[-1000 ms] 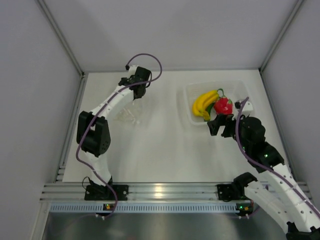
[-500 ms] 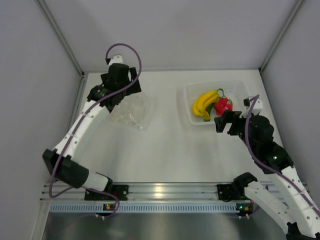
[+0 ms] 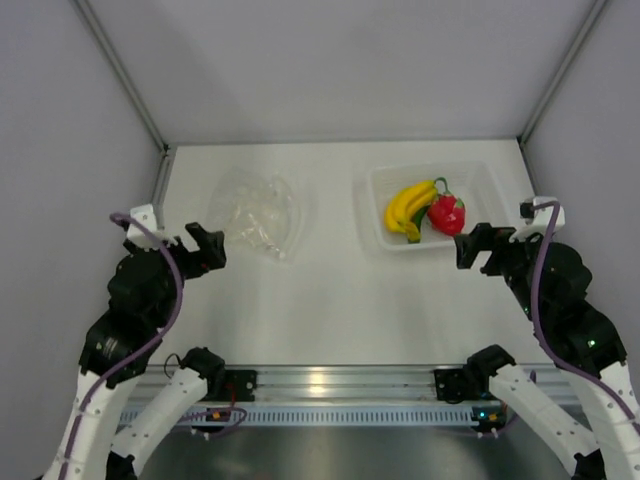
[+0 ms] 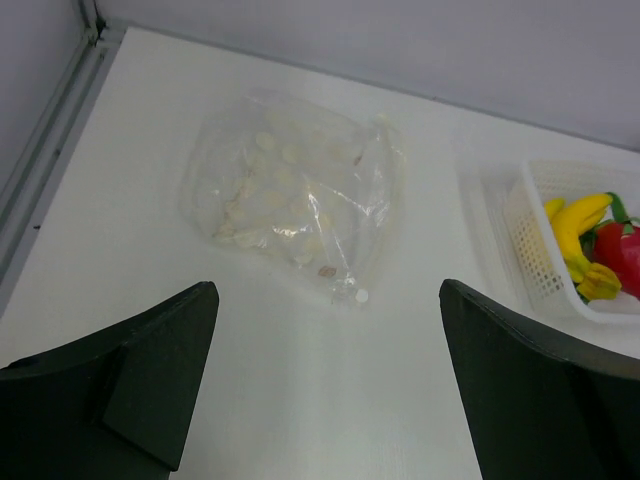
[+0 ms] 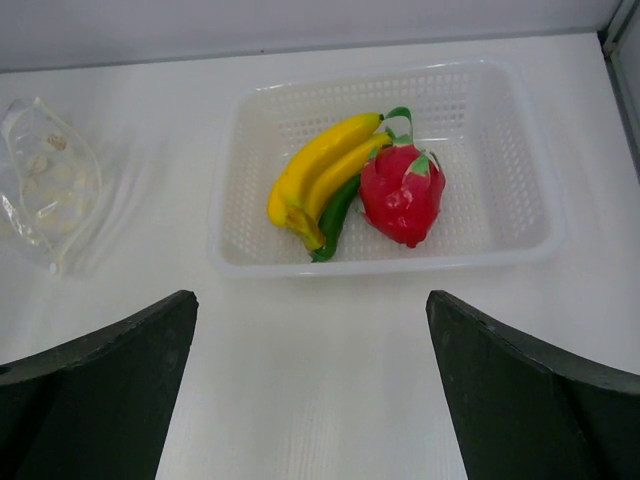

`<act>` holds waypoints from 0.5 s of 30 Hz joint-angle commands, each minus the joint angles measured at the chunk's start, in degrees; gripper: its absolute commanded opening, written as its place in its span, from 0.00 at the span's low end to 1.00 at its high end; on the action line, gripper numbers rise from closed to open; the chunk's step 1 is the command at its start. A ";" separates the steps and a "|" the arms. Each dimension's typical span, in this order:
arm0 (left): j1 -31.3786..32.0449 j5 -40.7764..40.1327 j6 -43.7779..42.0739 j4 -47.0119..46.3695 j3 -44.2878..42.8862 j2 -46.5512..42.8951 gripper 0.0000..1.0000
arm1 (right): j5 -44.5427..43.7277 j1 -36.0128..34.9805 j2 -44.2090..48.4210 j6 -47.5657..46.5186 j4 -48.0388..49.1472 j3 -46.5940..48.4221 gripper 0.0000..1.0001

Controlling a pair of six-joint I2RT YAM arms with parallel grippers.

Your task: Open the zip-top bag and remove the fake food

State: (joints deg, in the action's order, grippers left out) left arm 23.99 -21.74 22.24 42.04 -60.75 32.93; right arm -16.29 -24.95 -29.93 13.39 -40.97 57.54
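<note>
Three pieces of food, banana (image 3: 408,205), red fruit (image 3: 447,212) and green piece (image 5: 335,215), lie in the tray (image 3: 480,178), but the bag still holds small pale pieces, so the emptying does not look done. The bag (image 3: 258,212) lies on the desk (image 3: 320,300) at one o'clock from the left claw (image 3: 200,250), apart. The left claw and the right claw (image 3: 472,245) both gape empty.

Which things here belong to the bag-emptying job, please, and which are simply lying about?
Belonging to the job: zip-top bag; banana bunch; red fruit; green piece.
Just there: white mesh tray holding those three toys; table.
</note>
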 commanded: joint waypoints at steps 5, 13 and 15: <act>-0.17 -0.13 -9.75 4.25 0.90 -15.15 0.98 | -2.34 0.52 3.82 -5.12 -5.79 3.19 0.99; -0.17 -3.14 -9.24 11.31 -0.86 -20.09 0.98 | -0.84 0.60 8.22 -4.95 -4.82 -0.76 0.99; -0.17 -2.96 -8.62 11.57 -0.69 -20.71 0.98 | -0.93 0.52 9.01 -4.69 -3.69 -2.51 0.99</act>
State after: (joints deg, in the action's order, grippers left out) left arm 23.99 -24.08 13.78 51.70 -60.34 13.65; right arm -17.06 -24.95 -21.71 9.02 -44.84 57.28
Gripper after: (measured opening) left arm 0.984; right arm 0.993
